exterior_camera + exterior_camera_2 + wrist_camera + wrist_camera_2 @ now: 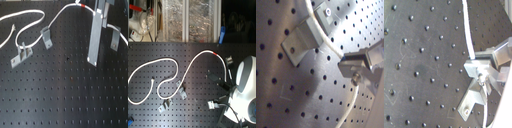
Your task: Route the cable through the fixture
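Observation:
The cable (pixel 35 14) is a thin white cord that loops across the black pegboard's left side in both exterior views. Its red band (pixel 77 6) lies near the first exterior view's top edge. The band (pixel 215 51) also shows in the second exterior view. My gripper (pixel 476 70) is shut on the cable (pixel 468 37), which runs into the fingers and hangs out past them. A long grey finger (pixel 95 40) stands over the board. A bent metal fixture (pixel 300 39) sits close beside the gripper, and the cable (pixel 323 40) passes across it.
Two more metal brackets (pixel 46 37) (pixel 21 54) stand on the board toward the first exterior view's left, and another (pixel 114 37) toward the first exterior view's right. The arm's white body (pixel 245 82) fills the second exterior view's right. Clutter and bins (pixel 188 20) lie beyond the board.

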